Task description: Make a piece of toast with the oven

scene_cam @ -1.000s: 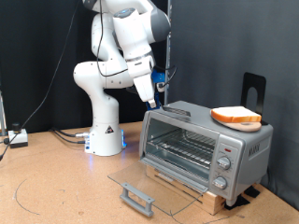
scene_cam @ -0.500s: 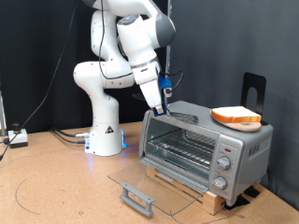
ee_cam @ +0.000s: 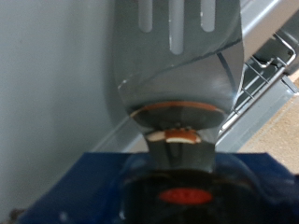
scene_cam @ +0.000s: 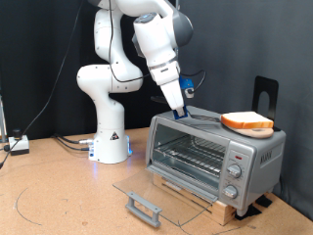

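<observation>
— Where is the hand [scene_cam: 182,112], and what does it carry?
— It hangs over the oven's [scene_cam: 214,157] top, near the back corner at about 10 o'clock from the toast [scene_cam: 246,121]. It is clenched on a grey slotted spatula [ee_cam: 177,51]; the wrist view shows the blade with three slots reaching out from between the fingers over the oven's grey top and wire rack [ee_cam: 266,73].
— And the toast itself?
— A flat slice, pale tan on its face with a golden-brown crust, lying on a round plate [scene_cam: 266,130] on the oven's roof, toward 3 o'clock from the hand and apart from it.
— The oven?
— Silver and boxy, its glass door [scene_cam: 156,196] dropped flat onto the table [scene_cam: 59,196] at 7 o'clock, rack bare inside, knobs down the right panel, on a wooden base [scene_cam: 220,206].
</observation>
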`<state>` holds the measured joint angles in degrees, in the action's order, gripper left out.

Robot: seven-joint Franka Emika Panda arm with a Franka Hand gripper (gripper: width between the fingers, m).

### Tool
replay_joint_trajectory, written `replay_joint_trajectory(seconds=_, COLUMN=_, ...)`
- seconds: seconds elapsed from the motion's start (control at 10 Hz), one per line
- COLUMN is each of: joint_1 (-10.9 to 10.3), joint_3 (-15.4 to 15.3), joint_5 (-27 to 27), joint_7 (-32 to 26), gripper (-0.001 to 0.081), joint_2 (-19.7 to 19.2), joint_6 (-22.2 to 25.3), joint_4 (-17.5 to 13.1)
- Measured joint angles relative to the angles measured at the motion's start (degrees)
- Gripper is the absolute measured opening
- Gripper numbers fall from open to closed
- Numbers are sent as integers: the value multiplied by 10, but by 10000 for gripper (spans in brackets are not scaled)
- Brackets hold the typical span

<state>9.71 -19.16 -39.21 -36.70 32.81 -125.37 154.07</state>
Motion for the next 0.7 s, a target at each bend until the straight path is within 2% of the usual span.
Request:
replay_joint_trajectory(seconds=0.5, joint_1=3, joint_3=0, joint_5=1, joint_7=4, gripper=428, joint_2=4, joint_6=36, joint_4=3)
replay_joint_trajectory(seconds=0.7, joint_1=6, joint_3=0, joint_5=1, joint_7=4, gripper=428, joint_2=6, joint_6=31, joint_4=7)
